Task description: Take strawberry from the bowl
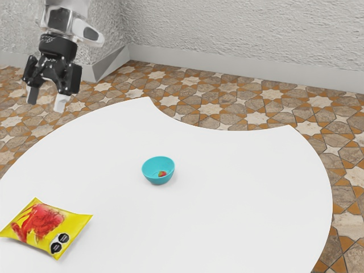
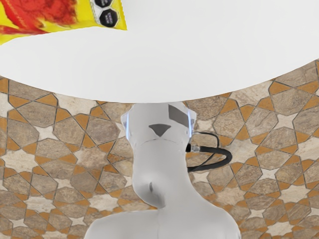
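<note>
High at the exterior view's upper left, my gripper (image 1: 48,102) hangs open, its two fingers apart with nothing between them. The turquoise bowl (image 1: 152,171) stands upright near the middle of the white table, well away from my gripper toward the exterior view's right. Inside it, at the bottom, lies a small red strawberry (image 1: 162,174) with a bit of green.
A yellow and red snack bag (image 1: 45,227) lies on the white table (image 1: 239,193) at the exterior view's lower left. In the wrist view, the same bag (image 2: 45,17) rests near the table's curved edge, with the arm's pale base (image 2: 162,174) beside that edge.
</note>
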